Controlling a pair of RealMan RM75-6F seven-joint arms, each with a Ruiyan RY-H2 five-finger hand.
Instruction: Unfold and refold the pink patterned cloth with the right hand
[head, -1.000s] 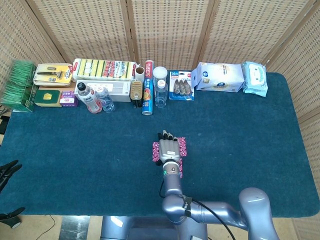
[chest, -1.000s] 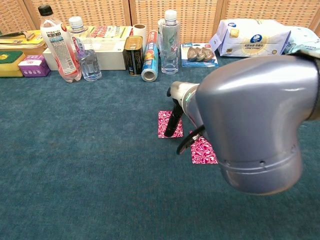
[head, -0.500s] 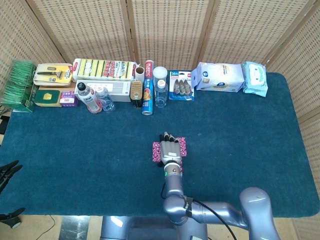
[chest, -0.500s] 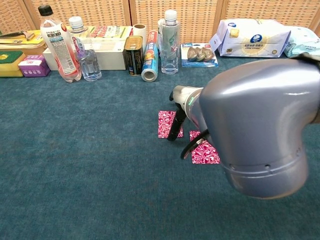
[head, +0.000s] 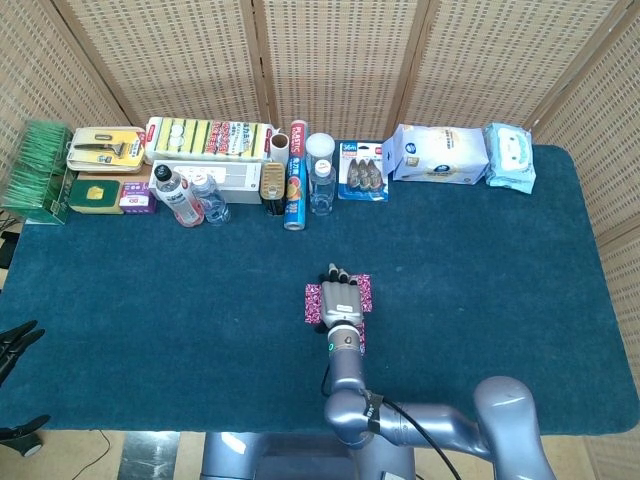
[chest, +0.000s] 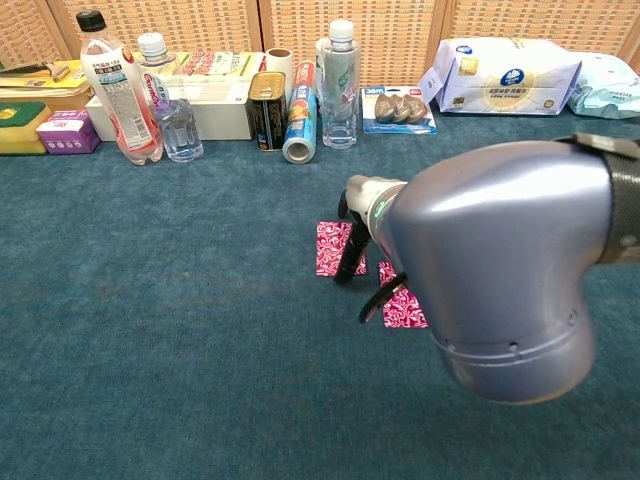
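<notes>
The chest view is largely filled by the grey right arm (chest: 510, 270). Beyond it, the right hand (head: 339, 299) is laid over the pink patterned cloth (head: 312, 303) near the middle of the dark teal table (head: 480, 260); whether the cloth is pinched or merely pressed cannot be told, as the fingers (chest: 350, 260) are mostly hidden. The cloth is seen flat, showing on both sides of the hand. At the far edge, 3 bottles, a foil roll (head: 294, 190) and wipe packs (head: 440, 154) are lined up.
</notes>
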